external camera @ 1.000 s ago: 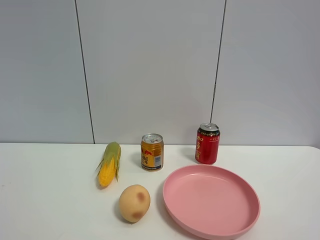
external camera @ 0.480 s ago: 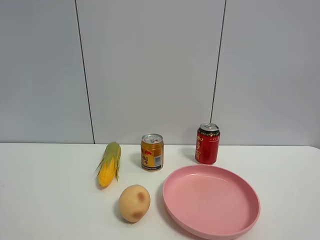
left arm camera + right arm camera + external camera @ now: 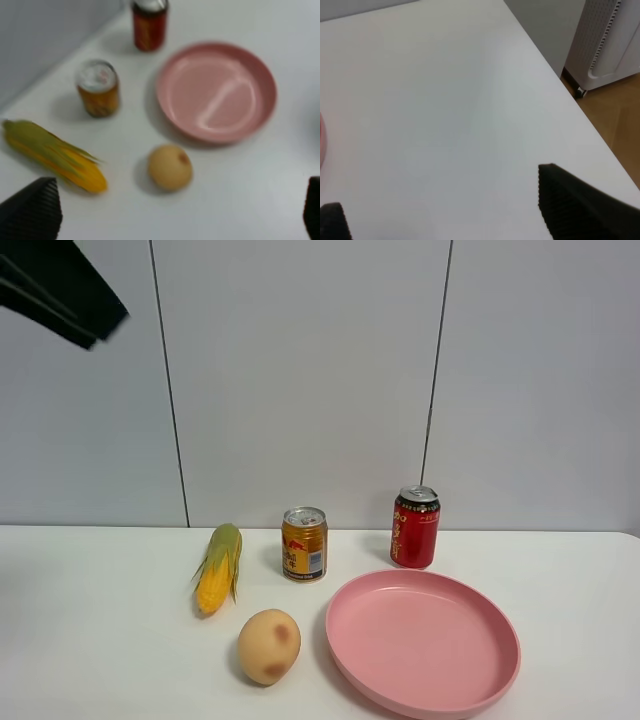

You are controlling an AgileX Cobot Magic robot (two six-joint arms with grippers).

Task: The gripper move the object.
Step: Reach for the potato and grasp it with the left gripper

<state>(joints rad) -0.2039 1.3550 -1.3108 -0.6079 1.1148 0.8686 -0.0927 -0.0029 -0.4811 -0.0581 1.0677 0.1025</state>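
The object, a tan-orange potato-like lump [image 3: 269, 645] with reddish-brown blotches, lies on the white table between the corn and the pink plate. The left wrist view shows it [image 3: 170, 167] from high above. My left gripper [image 3: 172, 212] is open and empty, well above the table, its black fingertips [image 3: 30, 210] wide apart. Part of the left arm [image 3: 60, 285] shows at the top left of the exterior view. My right gripper [image 3: 455, 215] is open and empty over bare table near the right edge.
A corn cob [image 3: 219, 568] lies left of the object. An orange can [image 3: 304, 544] and a red can [image 3: 415, 527] stand behind. A pink plate [image 3: 422, 645] sits to the right. The table's right edge drops to the floor by a white appliance [image 3: 610, 40].
A black part of the left arm has come into the top left of the exterior view. The things on the table have not moved.
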